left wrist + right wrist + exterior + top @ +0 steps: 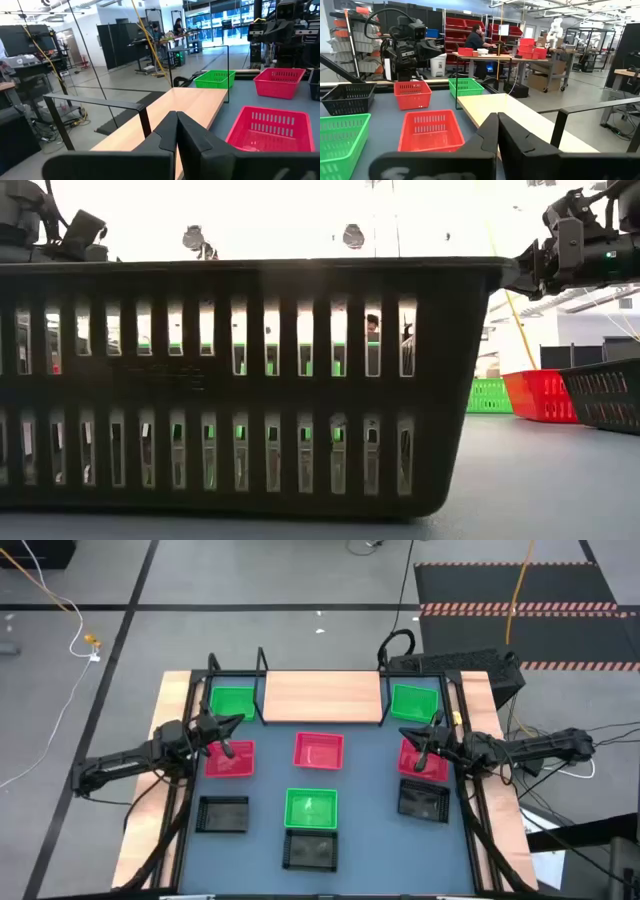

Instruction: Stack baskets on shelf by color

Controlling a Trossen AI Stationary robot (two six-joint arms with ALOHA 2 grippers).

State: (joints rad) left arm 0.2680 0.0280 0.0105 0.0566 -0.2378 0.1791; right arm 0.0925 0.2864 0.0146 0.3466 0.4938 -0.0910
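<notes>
The shelf (322, 697), a light wooden board with black wire uprights, lies along the table's far edge. One green basket (232, 703) sits beside its left end, another (413, 703) beside its right. Three pink-red baskets (319, 751) lie in a row just before the shelf. Nearer still, a green basket (311, 808) sits between two black baskets (222, 814), with a third black one (311, 851) farthest from the shelf.

An industrial robotics lab: red parts bins (465, 27), workbenches (485, 57), hazard-striped floor mat (525, 608).
</notes>
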